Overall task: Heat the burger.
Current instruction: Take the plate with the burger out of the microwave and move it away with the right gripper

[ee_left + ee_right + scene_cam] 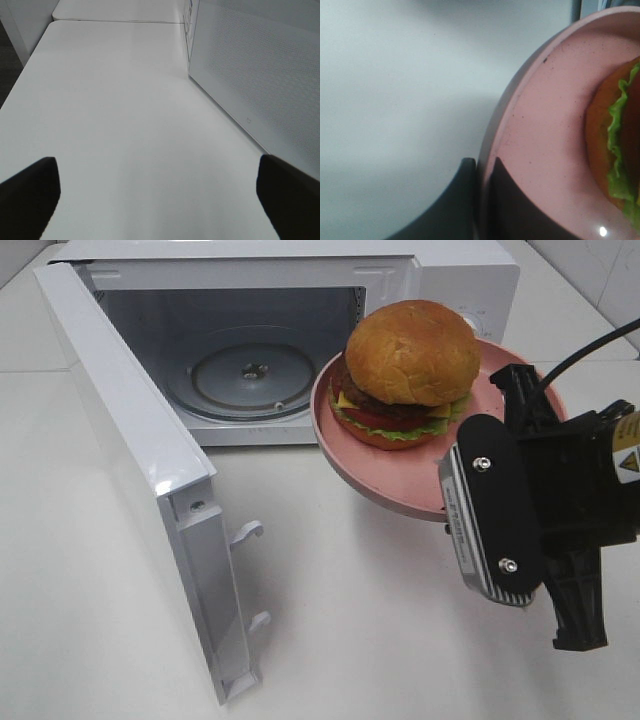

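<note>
Door open. Right gripper clamps plate rim, burger aloft at oven's 3 o'clock. Left gripper apart, idle. Remaining: insert, close, start.

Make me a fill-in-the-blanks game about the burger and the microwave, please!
1. The burger sits on a plate whose color is ____.
2. The microwave has its door swung ____.
3. The plate's rim is pinched by the ____ gripper.
4. The left gripper holds ____ between its fingers.

Missing words: pink; open; right; nothing
</note>
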`<state>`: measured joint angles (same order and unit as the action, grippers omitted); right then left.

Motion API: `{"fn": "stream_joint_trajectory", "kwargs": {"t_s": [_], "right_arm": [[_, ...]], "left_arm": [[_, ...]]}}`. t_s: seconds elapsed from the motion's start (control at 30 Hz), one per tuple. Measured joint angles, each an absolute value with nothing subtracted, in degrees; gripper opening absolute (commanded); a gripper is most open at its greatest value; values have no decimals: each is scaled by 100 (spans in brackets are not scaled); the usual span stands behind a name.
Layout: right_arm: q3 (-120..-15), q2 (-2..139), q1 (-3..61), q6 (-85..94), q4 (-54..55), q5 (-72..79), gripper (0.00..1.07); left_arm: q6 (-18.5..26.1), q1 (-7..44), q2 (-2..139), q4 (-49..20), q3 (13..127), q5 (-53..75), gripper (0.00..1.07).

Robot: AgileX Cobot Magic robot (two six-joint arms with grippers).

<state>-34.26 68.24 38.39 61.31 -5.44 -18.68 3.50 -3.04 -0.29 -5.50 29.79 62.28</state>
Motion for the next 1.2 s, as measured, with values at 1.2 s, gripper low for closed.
{"fn": "stream_joint_trajectory", "kwargs": {"t_s": [1.2], "right_arm": [[-2779,5999,1719,1318,-3438,-2796,2]], "left_arm": [[350,-304,-29,-550,2979,6228,100]]}}
